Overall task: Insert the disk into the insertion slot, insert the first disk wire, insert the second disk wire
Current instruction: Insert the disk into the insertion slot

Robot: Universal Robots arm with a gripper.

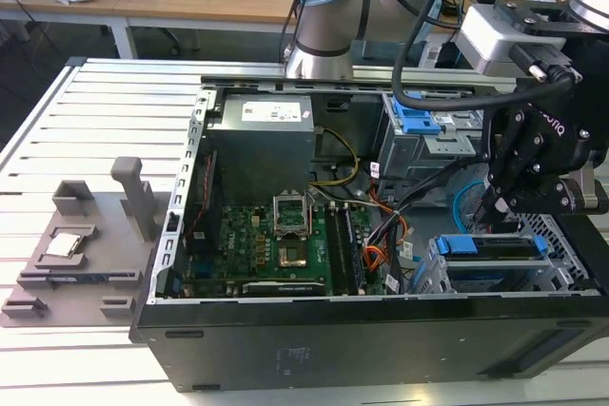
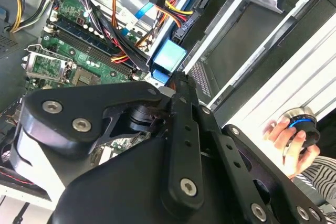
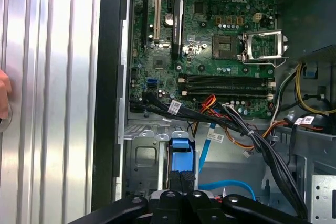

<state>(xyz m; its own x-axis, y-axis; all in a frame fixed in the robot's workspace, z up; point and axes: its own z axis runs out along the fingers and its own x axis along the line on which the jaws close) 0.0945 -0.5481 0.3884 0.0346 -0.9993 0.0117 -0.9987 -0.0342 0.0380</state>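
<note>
Disk (image 1: pixel 466 245), framed in bright blue, seated in the insertion slot (image 1: pixel 430 278) at the near corner of the open computer case (image 1: pixel 285 349), toward the exterior view's right. Poised directly over it, the black gripper (image 1: pixel 490 216), fingers (image 3: pixel 175 182) drawn fully together with no gap and nothing seen between them, tips down at the blue end of the carrier. Impossible to tell whether touching it or just short of it. Just beside the slot, toward the exterior view's left, a wire bundle (image 3: pixel 236 124) of black, orange and red leads trailing across the edge of the green motherboard (image 1: pixel 276 244), and a loose blue cable (image 3: pixel 226 184) curling close by the fingertips. Farther back on the exterior view's right, a taller grey cage (image 1: pixel 419 145) with a blue latch. Beneath the case, a slatted metal table (image 1: pixel 95 121), with a grey fixture (image 1: pixel 76 254) lying right beside the case at the exterior view's left. Beyond the case wall in the second wrist view, a person's hand (image 2: pixel 283 137) resting on a round black knob (image 2: pixel 300 121) with a blue ring.
</note>
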